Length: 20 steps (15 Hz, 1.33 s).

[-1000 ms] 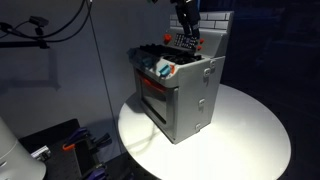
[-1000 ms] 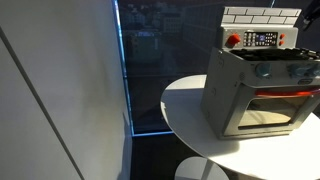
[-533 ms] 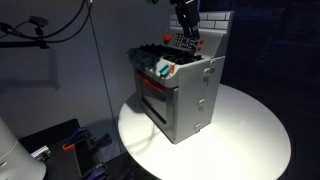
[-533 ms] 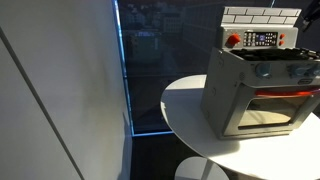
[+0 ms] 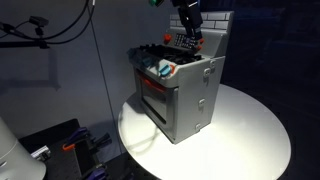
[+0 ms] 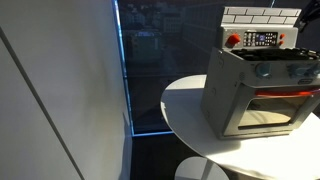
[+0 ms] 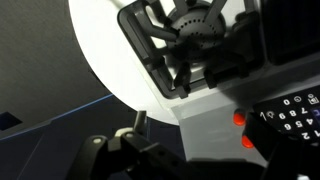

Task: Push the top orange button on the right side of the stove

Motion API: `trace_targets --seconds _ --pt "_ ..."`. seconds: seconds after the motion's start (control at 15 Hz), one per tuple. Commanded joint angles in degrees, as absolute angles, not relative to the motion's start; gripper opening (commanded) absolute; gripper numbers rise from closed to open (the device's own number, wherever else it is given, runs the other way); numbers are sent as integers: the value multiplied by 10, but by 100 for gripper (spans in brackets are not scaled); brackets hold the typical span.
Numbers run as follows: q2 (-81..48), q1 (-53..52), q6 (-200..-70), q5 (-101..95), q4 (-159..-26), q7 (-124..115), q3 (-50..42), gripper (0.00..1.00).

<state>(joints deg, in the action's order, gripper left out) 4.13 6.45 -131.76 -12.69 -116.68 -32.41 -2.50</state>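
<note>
The small grey toy stove (image 5: pixel 185 92) stands on a round white table (image 5: pixel 250 140) and also shows in an exterior view (image 6: pixel 255 90). Its dark button panel (image 6: pixel 263 39) sits on the white brick-pattern back, with an orange button (image 6: pixel 233 40) beside it. In the wrist view two orange buttons, an upper one (image 7: pixel 240 119) and a lower one (image 7: pixel 248 141), lie beside the dark panel (image 7: pixel 292 108), below the black burner (image 7: pixel 198 25). My gripper (image 5: pixel 192 36) hangs just above the panel at the stove's back. Its jaws are wide open.
The blue and orange knobs (image 5: pixel 165 70) sit at the stove's front above the windowed oven door (image 6: pixel 275 108). A white wall panel (image 6: pixel 60 90) stands beside the table. Dark cables hang by the wall, and dark gear (image 5: pixel 75 145) sits next to the table.
The gripper has shifted very slightly above the stove's back. The stove has not moved.
</note>
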Motion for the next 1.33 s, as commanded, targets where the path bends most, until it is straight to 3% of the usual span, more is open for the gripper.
trace_targets --seconds 0.0,1.27 --pt "14 65 -1335 -126 -1140 -340 -31 100" --pt "-38 55 -1334 -86 -1096 -323 -43 100"
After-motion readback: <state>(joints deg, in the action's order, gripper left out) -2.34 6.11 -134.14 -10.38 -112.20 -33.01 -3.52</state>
